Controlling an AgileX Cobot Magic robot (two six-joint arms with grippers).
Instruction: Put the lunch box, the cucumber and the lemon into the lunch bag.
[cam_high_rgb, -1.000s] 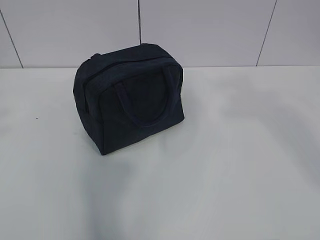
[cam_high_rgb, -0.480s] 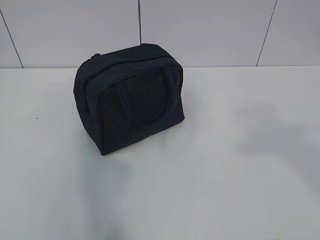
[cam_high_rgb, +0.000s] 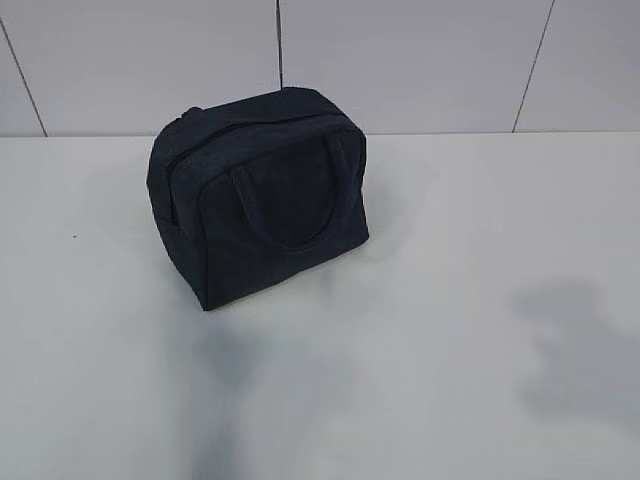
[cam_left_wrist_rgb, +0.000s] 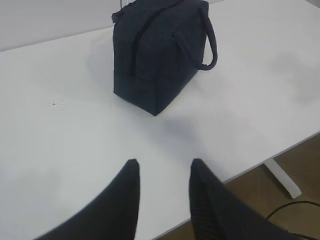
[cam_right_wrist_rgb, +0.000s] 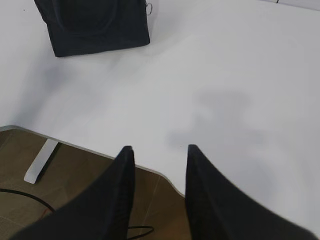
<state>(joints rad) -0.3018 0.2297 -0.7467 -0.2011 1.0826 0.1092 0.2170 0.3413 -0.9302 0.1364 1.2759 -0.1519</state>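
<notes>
The dark navy lunch bag (cam_high_rgb: 262, 195) stands upright on the white table (cam_high_rgb: 450, 300), zipped shut, handles folded against its side. It also shows in the left wrist view (cam_left_wrist_rgb: 157, 55) and at the top left of the right wrist view (cam_right_wrist_rgb: 95, 25), where its metal ring pull (cam_right_wrist_rgb: 148, 7) hangs at the side. My left gripper (cam_left_wrist_rgb: 162, 165) is open and empty above the table's near edge. My right gripper (cam_right_wrist_rgb: 157, 150) is open and empty over the near table edge. Neither gripper shows in the exterior view. The lunch box, cucumber and lemon are out of view.
A tiled wall (cam_high_rgb: 400, 60) runs behind the table. The table's near edge (cam_right_wrist_rgb: 90, 150) and a white table leg foot (cam_right_wrist_rgb: 42, 160) over brown floor show in the right wrist view. A leg foot (cam_left_wrist_rgb: 282, 177) and a black cable (cam_left_wrist_rgb: 290, 207) show in the left wrist view.
The arm shadows on the table have slid toward the near edge, the right one down and right. The bag has not moved.
</notes>
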